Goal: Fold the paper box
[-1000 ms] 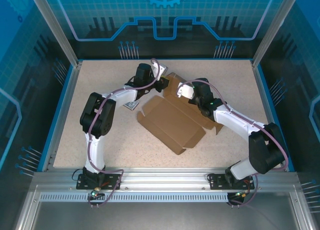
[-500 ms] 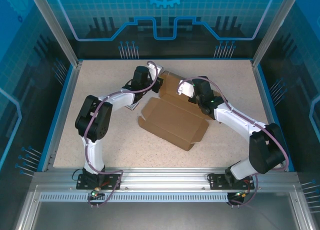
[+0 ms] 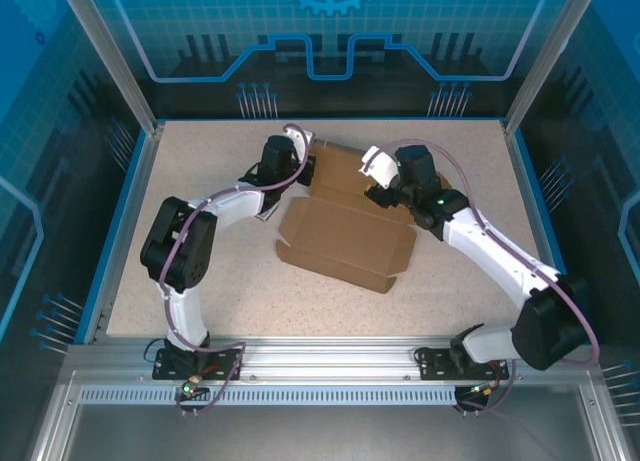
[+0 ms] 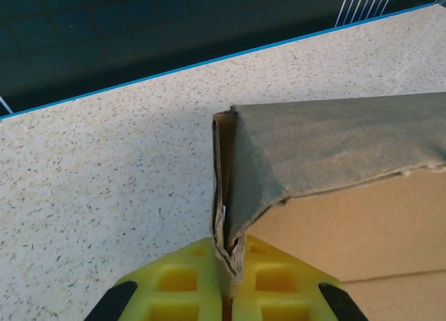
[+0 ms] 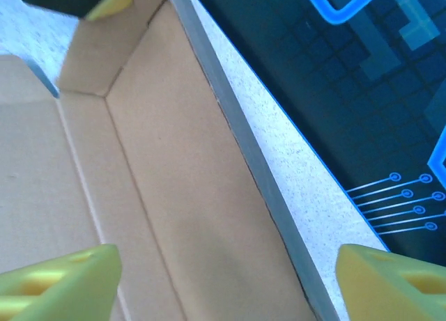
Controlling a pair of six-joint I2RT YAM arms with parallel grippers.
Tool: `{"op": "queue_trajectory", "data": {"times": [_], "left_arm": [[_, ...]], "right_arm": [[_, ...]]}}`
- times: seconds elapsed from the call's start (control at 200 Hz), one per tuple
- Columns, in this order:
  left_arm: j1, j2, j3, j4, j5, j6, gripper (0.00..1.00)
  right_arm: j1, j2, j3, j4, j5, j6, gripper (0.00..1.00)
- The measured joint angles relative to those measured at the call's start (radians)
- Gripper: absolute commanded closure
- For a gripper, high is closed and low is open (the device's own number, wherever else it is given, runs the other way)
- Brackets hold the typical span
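With your left gripper clamped on the far-left corner of the paper box and your right gripper open astride its far wall, square that wall before releasing.

The left pincer is clamped tight on the far-left corner of the paper box. The right pincer hangs over the box's far wall, jaws spread wide.
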Motion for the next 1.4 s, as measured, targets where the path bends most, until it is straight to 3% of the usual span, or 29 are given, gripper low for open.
{"op": "queue_trajectory", "data": {"times": [0.12, 0.315, 0.655, 1.031, 1.401], "left_arm": [[-0.007, -0.002, -0.010, -0.005, -0.021, -0.009, 1.00], [-0.018, -0.003, -0.011, -0.011, -0.038, -0.016, 1.00], [-0.021, -0.033, -0.013, -0.023, -0.060, -0.024, 1.00], [-0.021, -0.040, -0.019, -0.023, -0.063, -0.027, 1.00], [-0.028, -0.040, -0.021, -0.023, -0.067, -0.027, 1.00]], "right_arm": [[-0.024, -0.068, 0.023, -0.066, -0.049, 0.110, 0.09], [-0.161, -0.093, 0.099, -0.185, -0.128, 0.309, 0.09], [-0.274, 0.041, 0.145, -0.337, -0.172, 0.528, 0.12], [-0.290, 0.109, 0.154, -0.355, -0.233, 0.634, 0.18], [-0.292, 0.150, 0.154, -0.242, -0.390, 0.733, 0.22]]}}
